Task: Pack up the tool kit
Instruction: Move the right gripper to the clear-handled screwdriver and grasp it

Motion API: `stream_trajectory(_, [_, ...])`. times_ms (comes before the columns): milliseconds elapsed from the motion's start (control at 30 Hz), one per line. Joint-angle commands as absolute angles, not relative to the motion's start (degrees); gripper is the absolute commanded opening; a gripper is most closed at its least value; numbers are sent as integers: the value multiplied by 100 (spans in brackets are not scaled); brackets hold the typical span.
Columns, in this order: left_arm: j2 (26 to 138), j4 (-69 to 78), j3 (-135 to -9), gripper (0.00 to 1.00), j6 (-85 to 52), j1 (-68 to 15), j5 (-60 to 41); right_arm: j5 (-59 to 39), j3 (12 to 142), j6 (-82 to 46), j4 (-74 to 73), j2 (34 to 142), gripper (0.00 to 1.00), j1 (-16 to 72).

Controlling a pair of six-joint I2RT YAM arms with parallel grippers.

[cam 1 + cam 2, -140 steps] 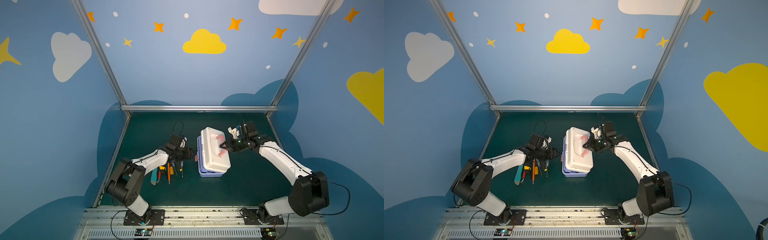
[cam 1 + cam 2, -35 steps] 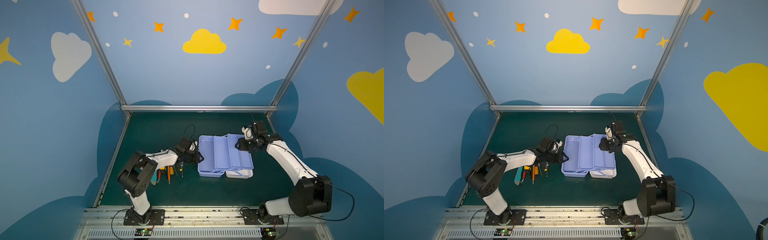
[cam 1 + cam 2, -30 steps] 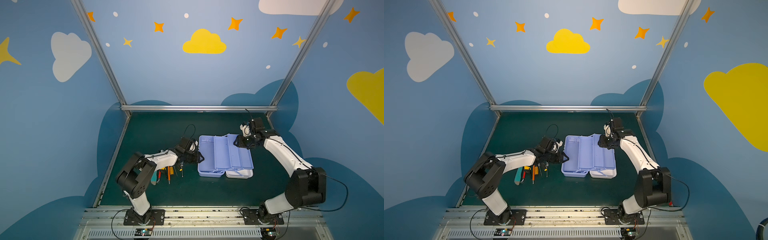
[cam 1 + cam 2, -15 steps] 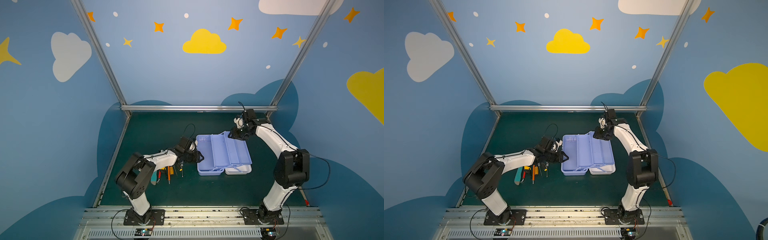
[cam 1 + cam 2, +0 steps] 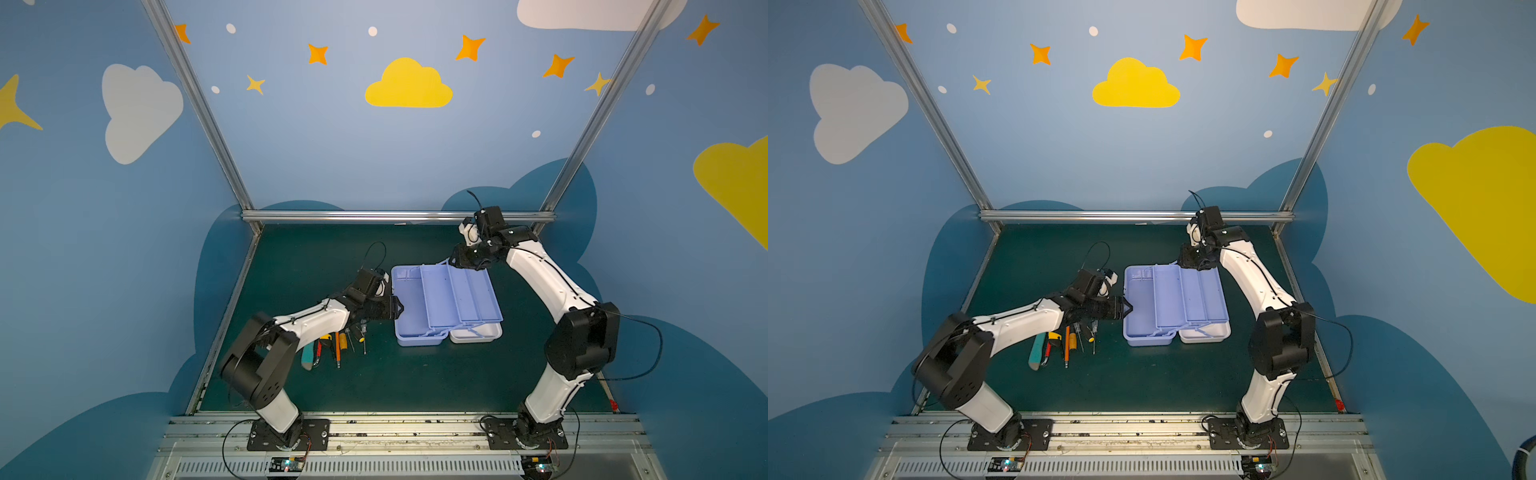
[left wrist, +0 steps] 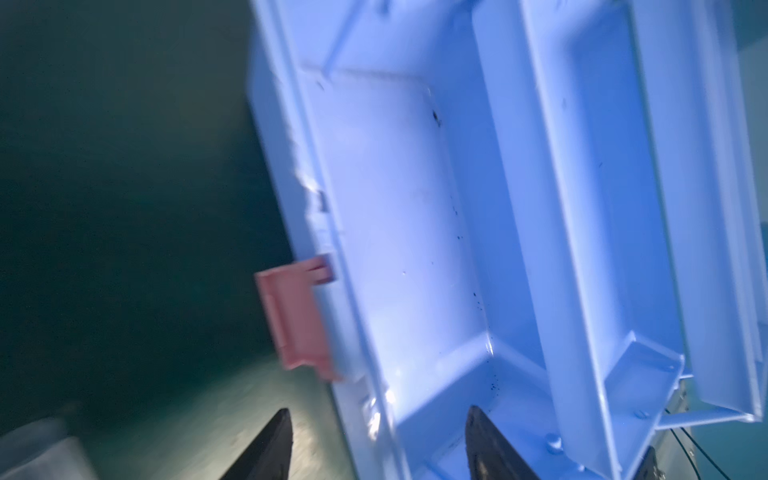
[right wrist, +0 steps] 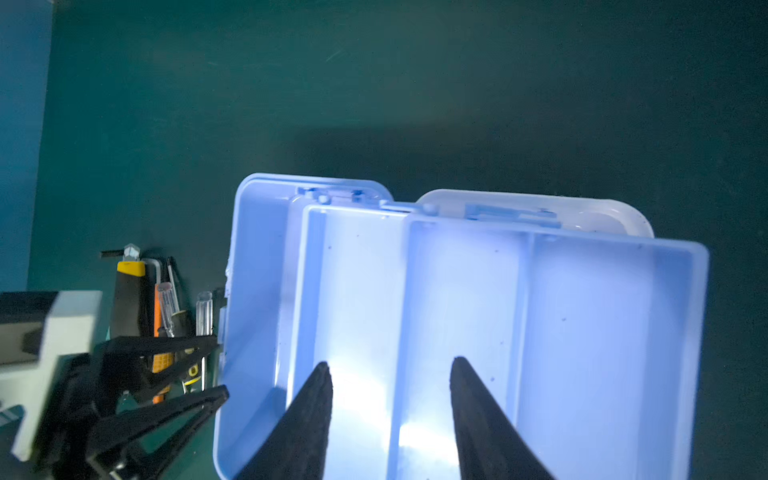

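The tool kit (image 5: 409, 318) (image 5: 1142, 320) lies open mid-table, with its lavender-blue trays fanned out and its white lid (image 5: 478, 332) flat on the table at the right. The left gripper (image 5: 398, 306) (image 5: 1128, 309) (image 6: 378, 410) is open, its jaws astride the case's left wall beside the pink latch (image 6: 297, 316), gaps showing on both sides. The right gripper (image 5: 459, 262) (image 5: 1185, 262) (image 7: 390, 362) hangs open over the far end of the trays, holding nothing. The small hand tools (image 5: 336, 345) (image 5: 1065, 343) (image 7: 166, 299) lie in a row left of the case.
Part of the row of tools lies under the left arm's forearm (image 5: 316, 322). An aluminium frame rail (image 5: 395, 216) runs along the table's far edge, and blue walls close in the left and right sides.
The case, shut several seconds ago, now lies open. Over the last few seconds the right gripper swung from the lid's right side to the case's far end. The left jaws widened.
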State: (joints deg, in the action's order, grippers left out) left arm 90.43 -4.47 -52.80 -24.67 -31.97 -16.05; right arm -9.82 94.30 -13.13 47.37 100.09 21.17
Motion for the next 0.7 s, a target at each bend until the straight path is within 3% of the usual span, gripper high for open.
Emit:
stream_trajectory(0, [8222, -859, -5044, 72, -2353, -2906, -766, -868, 9185, -1459, 4629, 9554, 47, 2804])
stream_trajectory(167, [6922, -1343, -4381, 86, -2410, -2431, 815, -1110, 8814, -1979, 3588, 9677, 46, 4218])
stream_trajectory(300, [6106, -1468, -3782, 99, -2490, -1855, 1308, -853, 9404, -2107, 3871, 10530, 46, 4991])
stream_trajectory(467, [5517, -1815, -3365, 100, -3213, -873, 961, -601, 11154, -2444, 5358, 12080, 45, 5448])
stream_trajectory(667, [4863, -1892, -2781, 100, -3494, -516, 827, -55, 12665, -2408, 6461, 13410, 45, 5738])
